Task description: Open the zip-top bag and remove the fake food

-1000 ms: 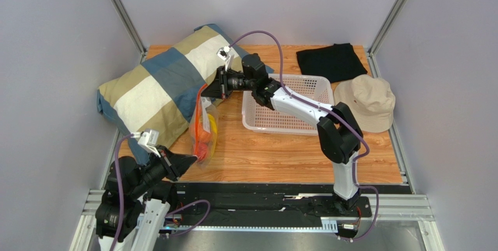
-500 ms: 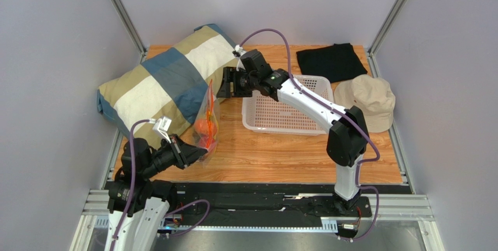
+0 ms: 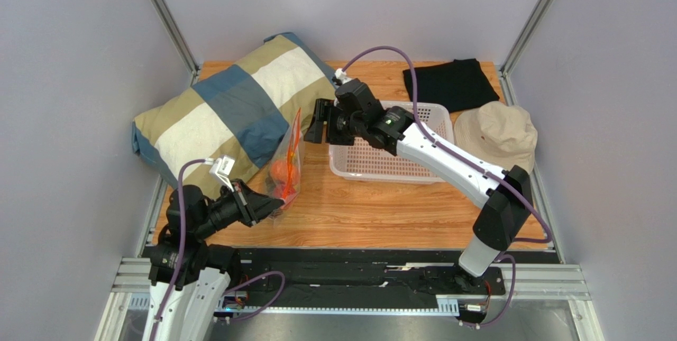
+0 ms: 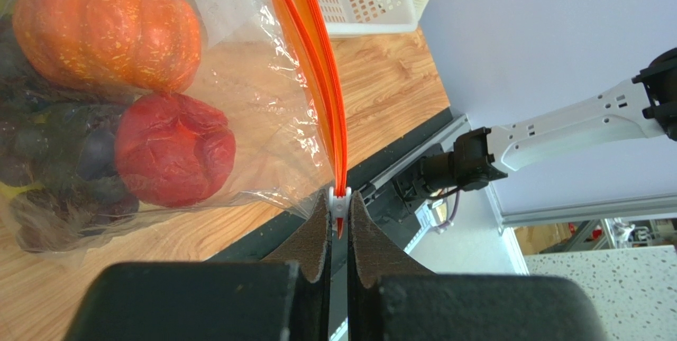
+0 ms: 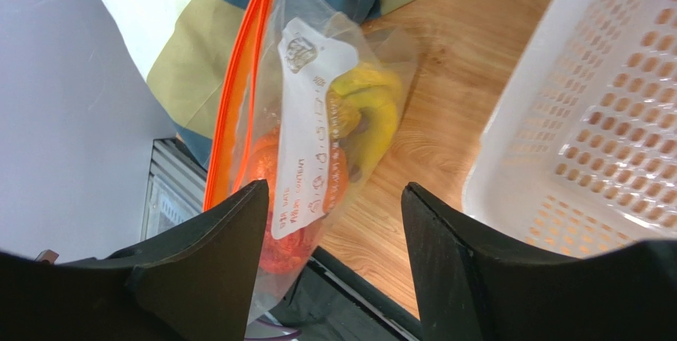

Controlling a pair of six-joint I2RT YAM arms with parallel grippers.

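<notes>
In the left wrist view alone, left pincer (image 4: 338,210) tight on the zip-top bag (image 4: 254,119) slider (image 4: 340,196); right pincer (image 5: 334,192) agape, empty.

From high at the near edge we look down on the whole table (image 3: 381,206). Our left wrist camera sits close against the bag (image 4: 238,119) at the near left, facing right, while our right wrist camera looks from farther back toward the near left. All three views share the bag and the basket (image 3: 381,168).
</notes>
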